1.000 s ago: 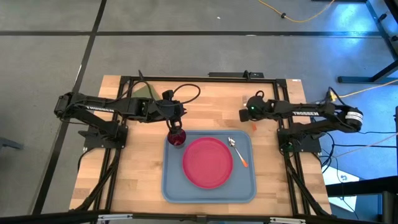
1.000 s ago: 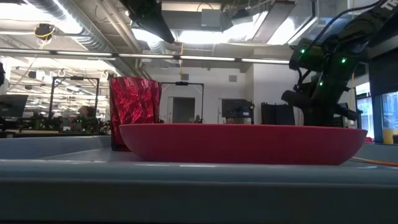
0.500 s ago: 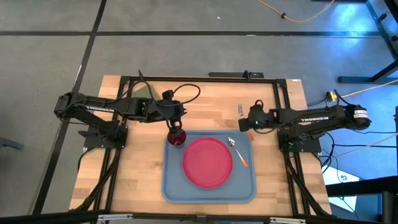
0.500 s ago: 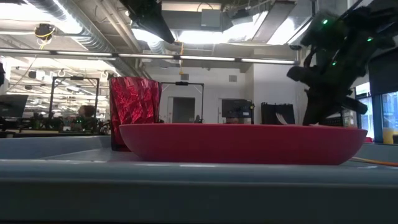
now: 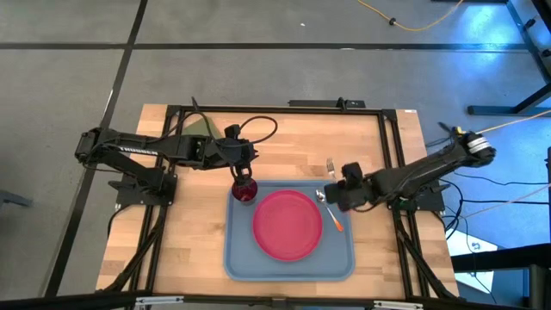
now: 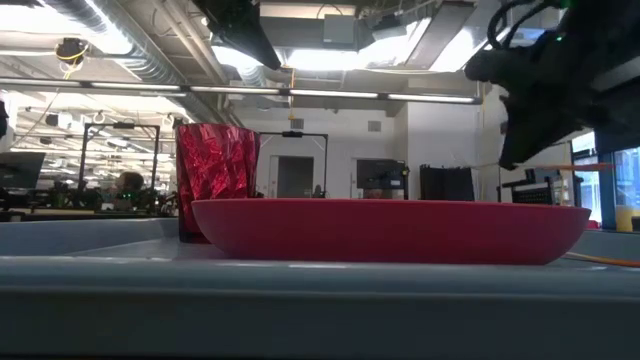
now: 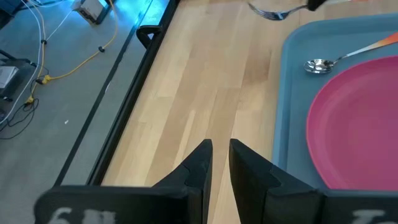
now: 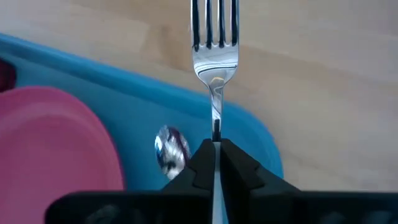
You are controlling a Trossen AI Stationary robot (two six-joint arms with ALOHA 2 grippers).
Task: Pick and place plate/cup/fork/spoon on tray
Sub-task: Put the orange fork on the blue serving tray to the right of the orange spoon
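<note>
Wooden bench (image 5: 189, 224), pale butcher-block planks inside a black frame, on grey concrete floor; low view shows an open lab hall with ceiling ducts and strip lights behind.

Tray (image 5: 237, 250): light blue, rounded corners, raised rim, at bench centre. Plate (image 5: 287, 225): round, pink-red, flat on the tray's middle. Cup (image 5: 245, 192): small, dark red, faceted, upright in the tray's far left corner, just beside the plate. Spoon (image 5: 327, 209): silver bowl, orange handle, lying on the tray right of the plate.

Fork (image 8: 214, 43): silver tines and neck visible, orange handle sticking out behind the fingers. Right gripper (image 5: 342, 184) clenched on the fork over the tray's far right corner; tines stick out past the rim above bare wood.

Left gripper (image 5: 244, 176) sits directly above the cup; in the left wrist view its fingers (image 7: 198, 163) stand nearly closed with a narrow gap and nothing between them.
</note>
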